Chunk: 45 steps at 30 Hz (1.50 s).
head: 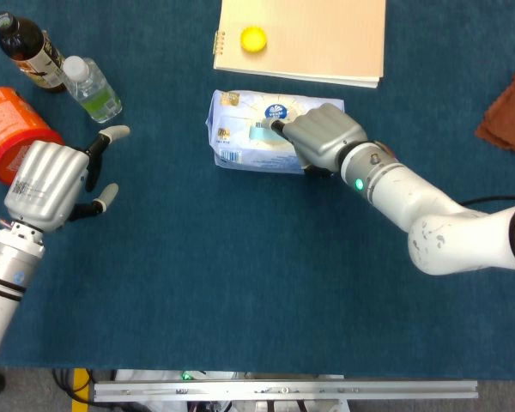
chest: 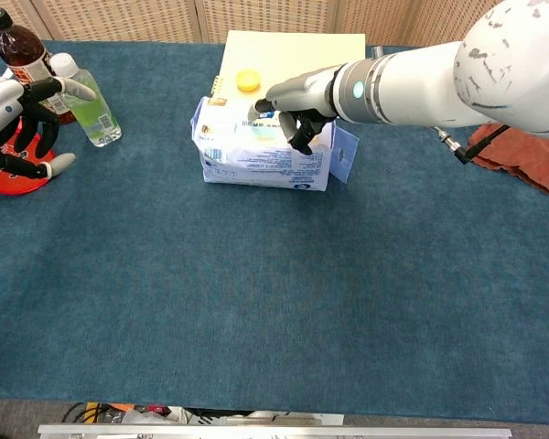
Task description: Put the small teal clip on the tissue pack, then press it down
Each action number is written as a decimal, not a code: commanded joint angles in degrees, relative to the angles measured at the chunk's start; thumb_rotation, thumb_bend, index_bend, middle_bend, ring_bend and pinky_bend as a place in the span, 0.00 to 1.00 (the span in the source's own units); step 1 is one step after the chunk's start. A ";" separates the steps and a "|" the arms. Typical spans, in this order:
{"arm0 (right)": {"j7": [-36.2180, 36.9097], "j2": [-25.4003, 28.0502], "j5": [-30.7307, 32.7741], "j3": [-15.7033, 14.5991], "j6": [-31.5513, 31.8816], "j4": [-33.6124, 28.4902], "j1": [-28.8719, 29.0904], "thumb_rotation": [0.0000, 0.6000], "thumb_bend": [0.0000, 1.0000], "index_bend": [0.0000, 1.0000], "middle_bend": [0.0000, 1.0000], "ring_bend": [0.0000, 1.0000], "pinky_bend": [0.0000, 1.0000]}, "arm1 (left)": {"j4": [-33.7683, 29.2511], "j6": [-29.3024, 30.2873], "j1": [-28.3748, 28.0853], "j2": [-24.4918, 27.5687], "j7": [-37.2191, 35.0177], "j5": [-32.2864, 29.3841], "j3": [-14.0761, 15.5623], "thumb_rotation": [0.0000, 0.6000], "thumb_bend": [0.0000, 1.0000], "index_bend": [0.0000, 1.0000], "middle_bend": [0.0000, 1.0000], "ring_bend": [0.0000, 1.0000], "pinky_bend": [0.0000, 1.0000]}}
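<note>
Placement looks done, since the small teal clip point(head: 263, 133) lies atop the tissue pack point(head: 245, 148) under one outstretched fingertip of the otherwise curled, empty right hand point(head: 319, 137), so only pressing remains, while the left hand point(head: 53, 178) idles, fingers apart.

Right robot hand point(head: 322, 137) points, curled; left robot hand point(head: 47, 182) spread.
</note>
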 commanded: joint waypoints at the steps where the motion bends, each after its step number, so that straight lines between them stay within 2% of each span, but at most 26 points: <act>1: 0.50 -0.12 -0.08 -0.32 -0.45 0.10 0.30 1.00 1.00 0.04 1.00 1.00 1.00 | 0.03 -0.11 0.04 -0.05 0.04 -0.02 -0.07 1.00 0.32 0.19 0.72 0.73 0.79; 12: 3.81 -1.28 -2.62 -0.33 -1.51 1.20 1.08 1.00 1.00 0.04 1.00 1.00 1.00 | -0.17 -0.11 0.51 0.12 -0.05 0.11 -0.48 1.00 0.32 0.19 0.72 0.73 0.79; 24: 5.34 -3.85 -2.70 -1.38 -2.32 3.77 3.42 1.00 1.00 0.04 1.00 1.00 1.00 | 0.32 -0.25 1.10 0.22 -1.24 0.03 -0.68 1.00 0.32 0.19 0.72 0.73 0.79; 33: 5.53 -4.36 -1.25 -3.07 -1.53 3.53 5.20 1.00 1.00 0.04 1.00 1.00 1.00 | 0.76 -0.10 1.50 0.23 -2.09 0.24 -0.80 1.00 0.32 0.18 0.72 0.73 0.79; 45: 6.89 -3.28 -3.03 -3.31 -0.44 1.54 5.09 1.00 1.00 0.04 1.00 1.00 1.00 | 0.64 -0.01 1.77 0.20 -2.16 0.45 -1.06 1.00 0.32 0.18 0.72 0.73 0.79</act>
